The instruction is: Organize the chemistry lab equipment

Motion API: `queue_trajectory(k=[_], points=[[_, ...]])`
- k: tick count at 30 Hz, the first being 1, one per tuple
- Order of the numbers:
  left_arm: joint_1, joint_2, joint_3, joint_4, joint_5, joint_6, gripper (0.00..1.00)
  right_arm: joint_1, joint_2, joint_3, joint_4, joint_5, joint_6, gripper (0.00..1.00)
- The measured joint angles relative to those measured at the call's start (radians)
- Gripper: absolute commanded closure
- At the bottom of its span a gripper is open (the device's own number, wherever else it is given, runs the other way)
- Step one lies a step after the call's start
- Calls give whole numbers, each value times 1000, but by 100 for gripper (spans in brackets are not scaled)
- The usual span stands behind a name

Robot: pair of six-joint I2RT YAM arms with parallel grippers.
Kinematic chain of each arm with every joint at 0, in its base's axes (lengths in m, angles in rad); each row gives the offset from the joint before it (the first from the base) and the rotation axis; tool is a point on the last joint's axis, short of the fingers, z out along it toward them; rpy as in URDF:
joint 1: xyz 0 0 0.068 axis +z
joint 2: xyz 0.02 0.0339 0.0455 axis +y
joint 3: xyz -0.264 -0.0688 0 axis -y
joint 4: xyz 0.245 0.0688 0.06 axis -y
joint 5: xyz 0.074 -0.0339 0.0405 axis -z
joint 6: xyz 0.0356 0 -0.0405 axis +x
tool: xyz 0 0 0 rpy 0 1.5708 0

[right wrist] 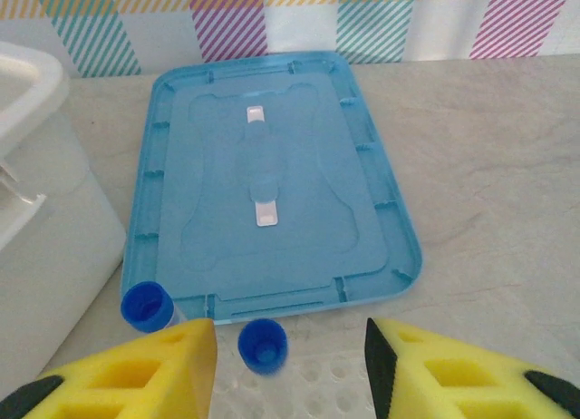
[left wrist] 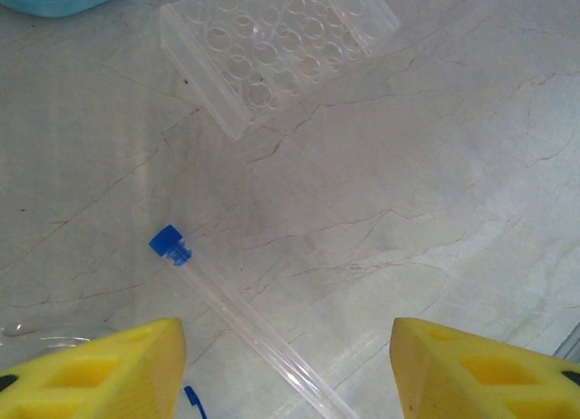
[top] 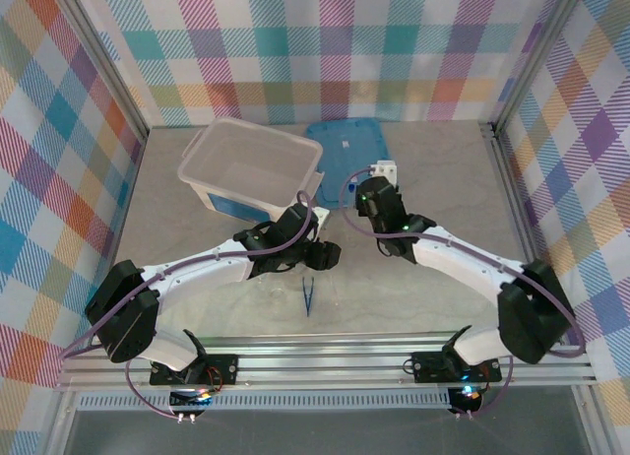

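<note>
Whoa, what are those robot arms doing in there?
They're tidying lab gear. The left end effector, open, hovers over a blue-capped tube lying on the table near a clear rack. The right end effector, open too, hangs above two more blue caps near the blue lid. Nothing is gripped yet.

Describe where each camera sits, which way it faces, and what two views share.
Top external: above and behind the arm bases, looking down at the table; both arms show.
Left wrist: on the left arm, facing down at a blue-capped tube; left gripper's yellow fingers show.
Right wrist: low, facing forward at the blue lid; right gripper's yellow fingers show.
Top and right wrist share the blue lid and tub.
</note>
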Motion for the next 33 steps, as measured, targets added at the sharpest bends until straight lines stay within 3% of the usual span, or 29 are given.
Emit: queue_trajectory(k=[5, 9, 19, 33], points=[[0, 0, 7, -9, -23, 11, 40, 0, -57, 57, -159, -56, 32, 53], [0, -10, 15, -26, -65, 18, 41, 5, -80, 66, -275, -171, 65, 57], [48, -93, 15, -97, -153, 19, 41, 88, -105, -11, -395, -391, 130, 60], [79, -203, -87, -166, -169, -6, 41, 243, 223, 77, -419, -409, 164, 62]])
